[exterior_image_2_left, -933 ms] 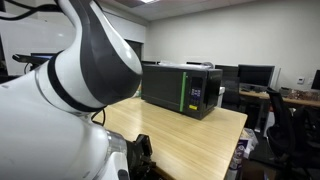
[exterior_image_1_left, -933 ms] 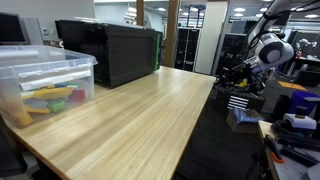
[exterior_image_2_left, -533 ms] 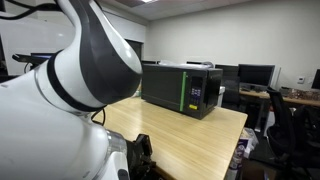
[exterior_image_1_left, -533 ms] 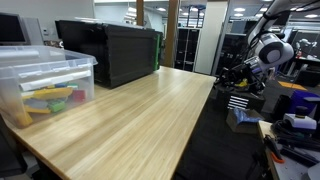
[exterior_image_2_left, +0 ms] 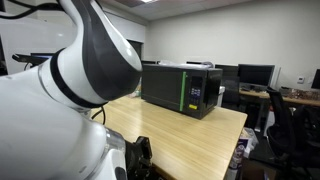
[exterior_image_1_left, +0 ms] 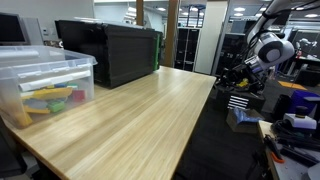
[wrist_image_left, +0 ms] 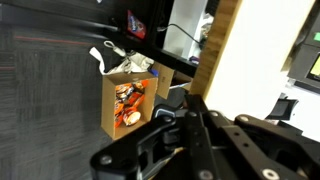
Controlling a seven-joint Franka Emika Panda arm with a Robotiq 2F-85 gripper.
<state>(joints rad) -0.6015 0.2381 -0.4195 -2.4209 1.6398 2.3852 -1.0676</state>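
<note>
In an exterior view the claw [exterior_image_1_left: 230, 76] is hanging just off the edge of the bench [exterior_image_1_left: 130, 120], well apart from the black microwave [exterior_image_1_left: 110, 50] and the clear bin [exterior_image_1_left: 45, 85]. In an exterior view the white arm [exterior_image_2_left: 70, 70] is filling the foreground. In the wrist view the claw is sitting closed, gripping nothing — the cardboard box [wrist_image_left: 125, 100] is lying open on the dark floor [wrist_image_left: 50, 100] below, near the bench edge.

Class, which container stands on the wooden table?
The clear plastic bin, near the black microwave; the open cardboard box sits on the dark floor.
</note>
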